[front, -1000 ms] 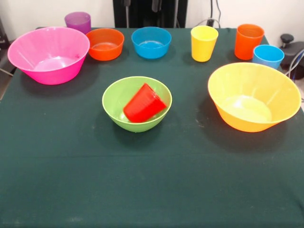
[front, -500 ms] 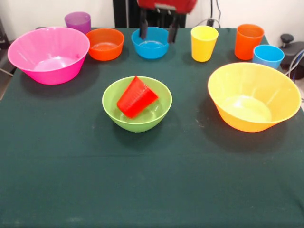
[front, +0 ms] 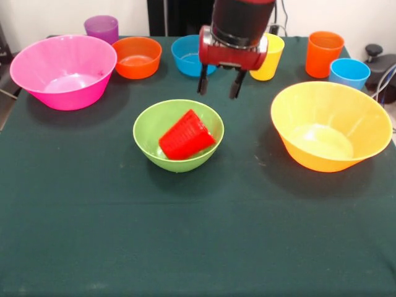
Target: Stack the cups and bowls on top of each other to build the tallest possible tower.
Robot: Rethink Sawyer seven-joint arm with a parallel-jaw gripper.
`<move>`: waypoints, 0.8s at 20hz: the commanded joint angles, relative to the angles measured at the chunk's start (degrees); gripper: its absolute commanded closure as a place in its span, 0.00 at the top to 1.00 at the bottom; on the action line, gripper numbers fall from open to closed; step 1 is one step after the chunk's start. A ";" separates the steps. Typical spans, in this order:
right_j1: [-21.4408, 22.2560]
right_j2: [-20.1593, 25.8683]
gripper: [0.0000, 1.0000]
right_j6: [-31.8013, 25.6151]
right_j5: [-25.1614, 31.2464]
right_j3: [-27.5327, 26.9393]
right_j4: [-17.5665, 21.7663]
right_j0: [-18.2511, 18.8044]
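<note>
Hanging from the red and black arm [front: 238,25], the tool [front: 219,83] has its two dark fingers [front: 202,80] spread apart with nothing between them — released, and clear of every cup and bowl. It hovers above the dark green desk [front: 198,235], just behind the far rim of the lime green bowl [front: 151,133] and in front of the back row.

Inside that green bowl lies the red cup [front: 187,135], tipped on its side, its mouth pointing up toward the bowl's right rim and its base down toward the left. This is the only pair of task things in contact; no upright tower stands.

At the left sits the large pink bowl [front: 63,71], upright, with the purple cup [front: 101,28] behind it. Next along the back row come the small orange bowl [front: 137,57] and the small blue bowl [front: 185,54], the latter partly hidden by the tool's body. The yellow cup [front: 273,59] shows only at the arm's right side. Farther right stand the orange cup [front: 324,53] and, just beside it and slightly nearer, the light blue cup [front: 349,73].

The large yellow-orange bowl [front: 331,127] rests upright at the right, apart from the others — near the light blue cup but not touching it.
</note>
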State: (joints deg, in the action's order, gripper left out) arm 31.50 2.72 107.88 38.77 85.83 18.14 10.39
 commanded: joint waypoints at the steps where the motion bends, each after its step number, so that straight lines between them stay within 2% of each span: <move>1: -5.29 -2.96 1.00 13.64 -6.08 -1.42 1.16 -3.07; 8: -4.26 -7.17 1.00 17.08 -8.95 0.80 0.48 -7.98; 16: -2.18 -9.11 1.00 17.92 -14.81 7.83 0.84 -9.33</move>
State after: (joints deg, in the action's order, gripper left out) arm 28.71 -6.92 116.68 30.41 87.51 18.09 1.86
